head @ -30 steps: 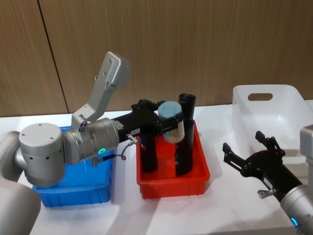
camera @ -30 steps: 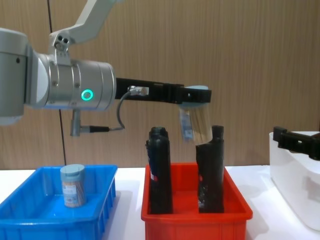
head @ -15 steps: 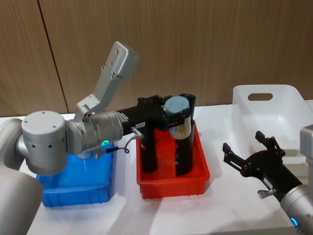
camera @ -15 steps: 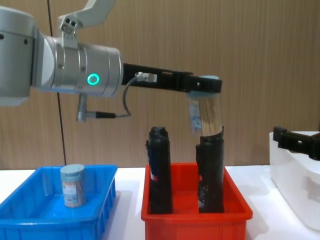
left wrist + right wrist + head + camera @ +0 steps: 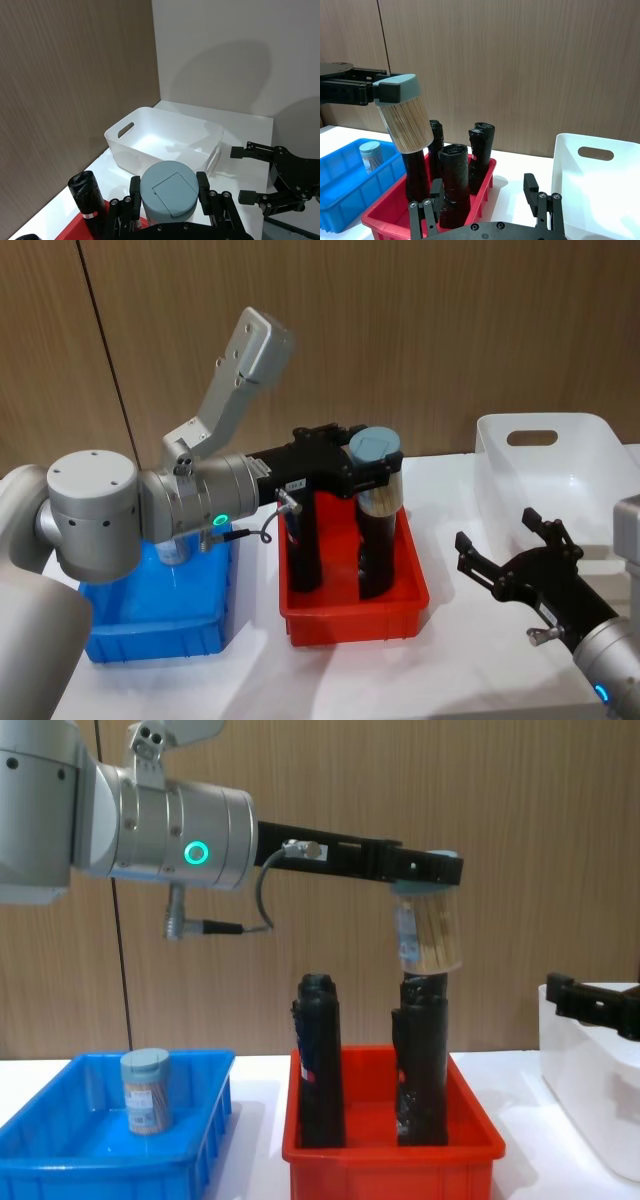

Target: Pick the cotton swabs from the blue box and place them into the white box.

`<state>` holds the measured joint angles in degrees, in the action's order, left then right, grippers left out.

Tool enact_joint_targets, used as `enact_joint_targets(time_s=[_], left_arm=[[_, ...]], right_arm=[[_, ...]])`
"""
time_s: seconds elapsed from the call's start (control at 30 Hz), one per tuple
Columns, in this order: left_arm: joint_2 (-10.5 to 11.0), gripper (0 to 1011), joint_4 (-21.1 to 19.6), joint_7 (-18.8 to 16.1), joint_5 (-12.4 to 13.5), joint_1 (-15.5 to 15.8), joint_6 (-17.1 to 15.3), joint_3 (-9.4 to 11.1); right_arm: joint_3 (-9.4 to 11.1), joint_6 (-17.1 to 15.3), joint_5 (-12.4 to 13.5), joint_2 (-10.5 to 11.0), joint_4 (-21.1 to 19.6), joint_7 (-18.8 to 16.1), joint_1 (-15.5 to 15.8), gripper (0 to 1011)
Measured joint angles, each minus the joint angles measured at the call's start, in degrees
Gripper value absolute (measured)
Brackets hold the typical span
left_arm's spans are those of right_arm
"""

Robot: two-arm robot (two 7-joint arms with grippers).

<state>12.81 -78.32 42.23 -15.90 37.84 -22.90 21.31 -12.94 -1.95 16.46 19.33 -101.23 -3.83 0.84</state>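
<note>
Blue box (image 5: pixel 150 632) perhaps half behind arm (image 5: pixel 190 508).

Holds the left arm (image 5: pixel 190 510) stretched level toward the right, high over the middle of the table (image 5: pixel 450 660), left claw (image 5: pixel 374 468) pinched on the lid end of a tub of cotton swabs (image 5: pixel 376 448), and holds the right claw (image 5: pixel 497 532) low over the table's front right corner, fingers spread apart, empty.

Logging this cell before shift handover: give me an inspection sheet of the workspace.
Surface: white table.
Job's things: held cotton swab tub above the red bin; second tub in the blue box; white box at right.
Clutter: black rolls standing in red bin.
Grippers: left gripper shut on the held cotton swab tub; right gripper open beside white box.
Cables: grey cable looped at left wrist.
Surroundings: wood-panel wall.
</note>
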Motion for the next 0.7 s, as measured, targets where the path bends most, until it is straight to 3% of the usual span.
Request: enact_joint_targets(time_s=[0.7], left_arm=[[0.0,669,-0.3,0.6,-0.3,0.5,-0.2,0.2]], right_arm=[[0.0,-1.4,-0.5,0.1,-0.8,-1.1,-0.4,1002]])
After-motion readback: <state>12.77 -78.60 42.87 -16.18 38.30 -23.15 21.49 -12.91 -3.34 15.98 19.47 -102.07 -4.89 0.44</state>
